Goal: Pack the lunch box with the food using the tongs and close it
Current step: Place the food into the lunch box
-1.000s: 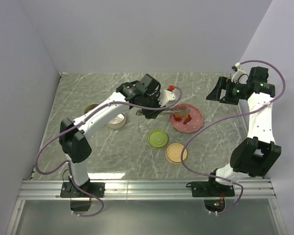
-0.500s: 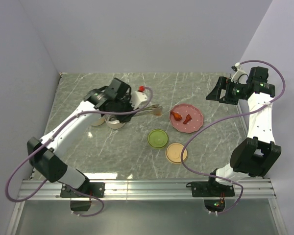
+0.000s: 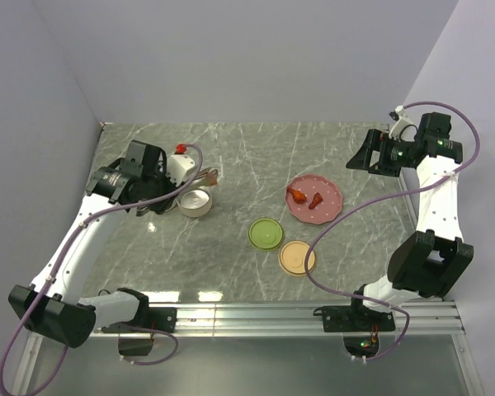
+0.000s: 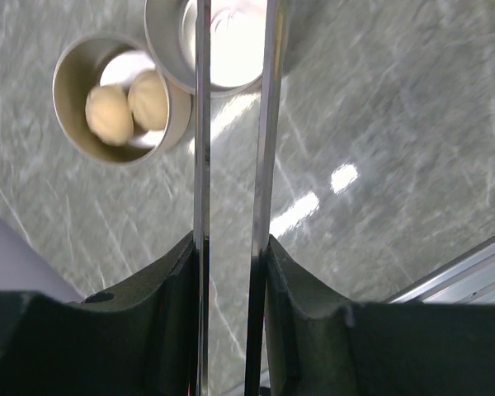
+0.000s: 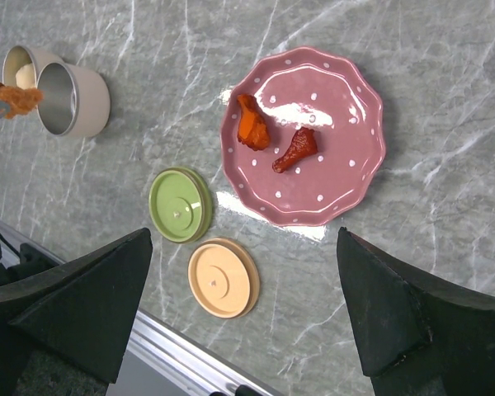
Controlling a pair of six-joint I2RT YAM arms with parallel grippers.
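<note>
Left gripper [image 4: 231, 247] is clenched on the tongs [image 4: 201, 124], its fingers pressing the two slim silver arms from either side so that they run nearly parallel with a narrow gap between them. The arm reaches over the left part of the tabletop [image 3: 231, 157], toward the far edge. At the tong tips a small red-orange chunk [image 5: 16, 97] is pinched, held just beside the rim of the cream lunch box tin [image 5: 76, 99] and not inside it.

In the left wrist view that tin's pale inside shows nothing in it. Touching it on the side nearer the left edge stands the tan lunch box tin [image 4: 74, 62], which holds two beige balls [image 4: 109, 114] side by side.

Right gripper [image 3: 368, 153] hangs high near the far right corner with its jaws spread wide and nothing between them. Below it, right of the middle of the tabletop, lies the pink dotted plate [image 5: 346, 107] with two more red-orange pieces [image 5: 253, 122] near its centre, close together but apart. Toward the near edge lie a green lid [image 5: 180, 205] and a peach lid [image 5: 223, 278], just beside each other and near the plate.
</note>
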